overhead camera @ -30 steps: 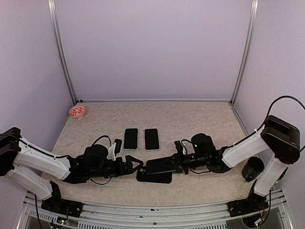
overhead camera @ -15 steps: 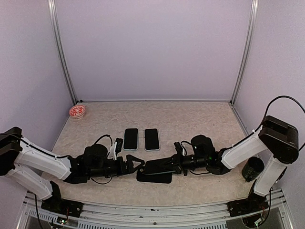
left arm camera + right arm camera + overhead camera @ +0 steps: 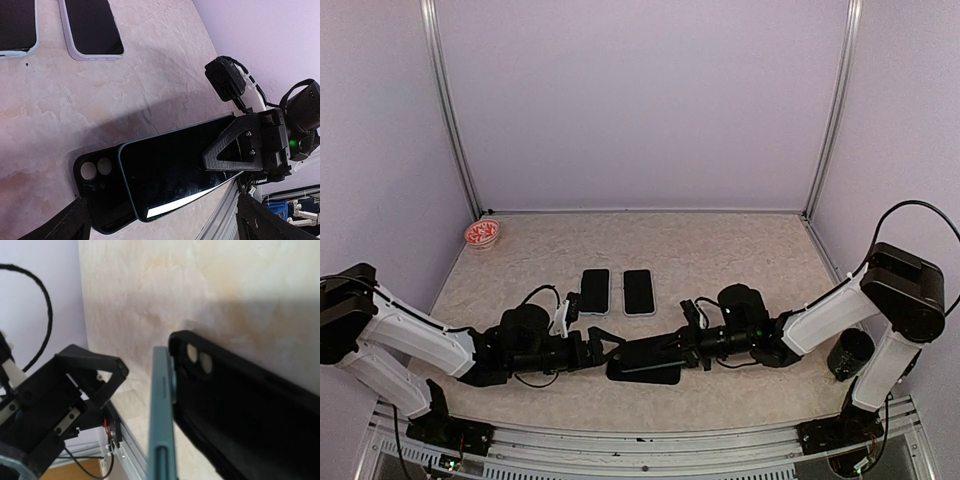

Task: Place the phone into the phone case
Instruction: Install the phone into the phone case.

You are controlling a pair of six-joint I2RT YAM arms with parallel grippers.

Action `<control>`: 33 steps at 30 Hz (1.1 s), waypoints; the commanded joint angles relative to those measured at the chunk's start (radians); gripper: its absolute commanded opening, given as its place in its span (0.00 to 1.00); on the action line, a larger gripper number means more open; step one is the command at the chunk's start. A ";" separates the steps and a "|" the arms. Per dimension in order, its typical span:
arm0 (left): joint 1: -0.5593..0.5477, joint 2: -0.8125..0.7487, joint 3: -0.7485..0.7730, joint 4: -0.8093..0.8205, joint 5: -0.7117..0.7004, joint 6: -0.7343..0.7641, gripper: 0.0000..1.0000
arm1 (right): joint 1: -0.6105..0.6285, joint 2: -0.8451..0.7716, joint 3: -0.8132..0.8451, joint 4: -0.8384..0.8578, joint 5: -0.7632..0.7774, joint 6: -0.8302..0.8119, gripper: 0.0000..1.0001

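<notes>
Left gripper (image 3: 605, 345): we see black fingers spread wide, holding nothing, just beside the phone (image 3: 642, 352).
Right gripper (image 3: 668, 347): clamped on the phone's right end.
Phone: glossy black glass, teal rim, tilted over the phone case (image 3: 645, 374).
Phone case: matte black, rounded, two lens holes, flat on the table (image 3: 740, 260).
Table: beige, marbled.
Cased phones (image 3: 595, 291): two, side by side, pale rims.
Walls (image 3: 640, 100): plain lavender, metal posts (image 3: 835, 110).
</notes>
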 commanded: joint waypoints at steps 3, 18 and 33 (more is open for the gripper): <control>-0.005 0.018 -0.007 0.053 0.014 0.005 0.99 | 0.017 -0.013 0.041 0.007 -0.029 -0.055 0.00; -0.009 0.049 -0.005 0.095 0.012 0.002 0.99 | 0.042 -0.007 0.091 -0.122 -0.027 -0.175 0.00; -0.014 0.135 0.015 0.117 0.028 0.004 0.99 | 0.036 0.055 0.070 -0.036 -0.011 -0.091 0.00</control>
